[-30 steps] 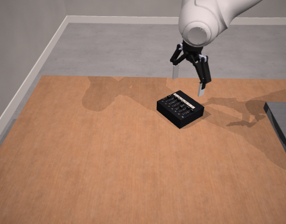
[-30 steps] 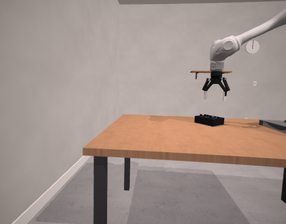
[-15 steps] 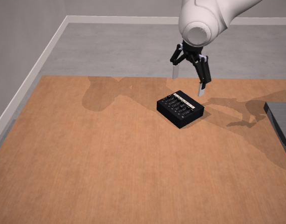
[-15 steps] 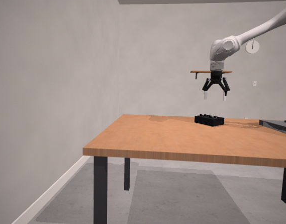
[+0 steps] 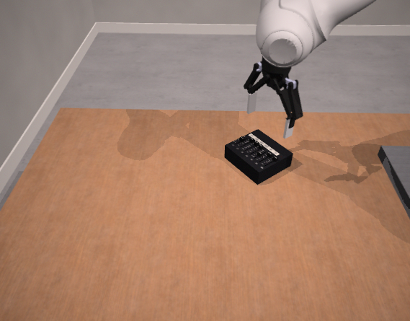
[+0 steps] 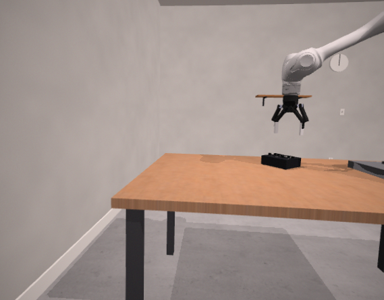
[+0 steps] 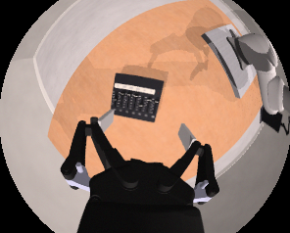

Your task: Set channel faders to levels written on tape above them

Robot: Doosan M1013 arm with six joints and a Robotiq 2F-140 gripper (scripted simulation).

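My arm is showing up off-white all over, and my gripper is looking black with pale grey fingertips and little lilac-white bits at the knuckles. The lighting desk is sitting there plain black, wearing a cream strip of tape along one edge and tiny white markings on top, too small to read. The table is glowing warm orange with a fine wood grain and standing on dark legs. A dark grey slab is poking in at the edge. Walls are looking light grey.
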